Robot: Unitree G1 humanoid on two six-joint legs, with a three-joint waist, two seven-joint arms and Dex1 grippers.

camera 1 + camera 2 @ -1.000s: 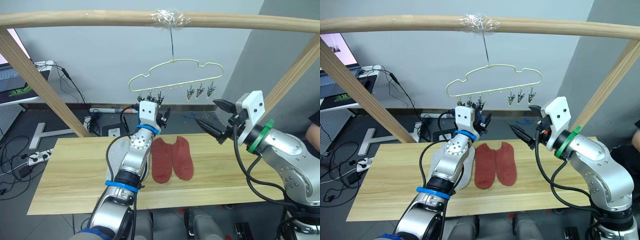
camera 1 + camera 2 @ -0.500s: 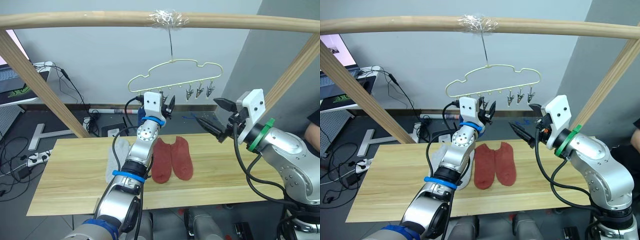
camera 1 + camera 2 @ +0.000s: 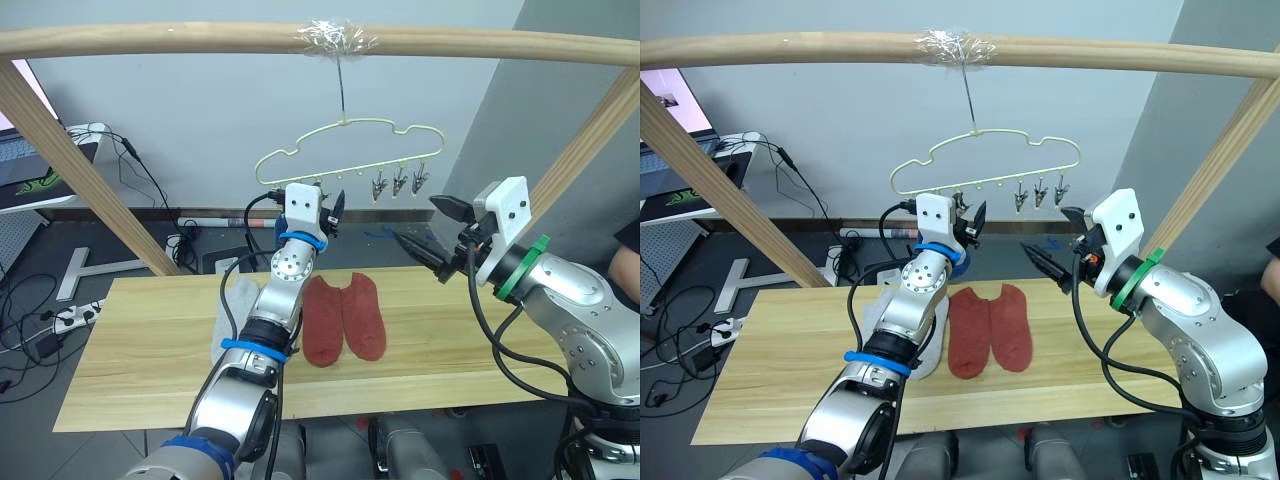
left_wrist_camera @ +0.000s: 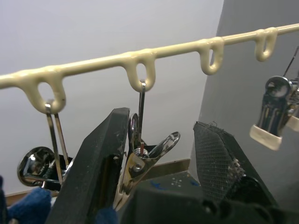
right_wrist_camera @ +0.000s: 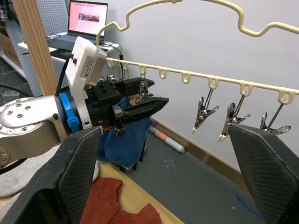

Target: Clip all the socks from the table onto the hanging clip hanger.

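My table (image 3: 140, 360) carries the two rust socks (image 3: 345, 318) side by side and a grey sock (image 3: 228, 318) beside my left arm. The clip hanger (image 3: 345, 152) hangs free from the wooden bar (image 3: 150, 38), so any sideways push could swing it. My left gripper (image 4: 161, 154) is raised to the hanger's left clips, fingers part open around one metal clip (image 4: 148, 156), with blue fabric (image 5: 122, 140) hanging just below. Risk: if the fingers squeeze off-centre, the clip may twist aside and the fabric slip out. My right gripper (image 3: 428, 232) waits wide open and empty, near the three bare clips (image 3: 399, 181); it isn't steadying anything.
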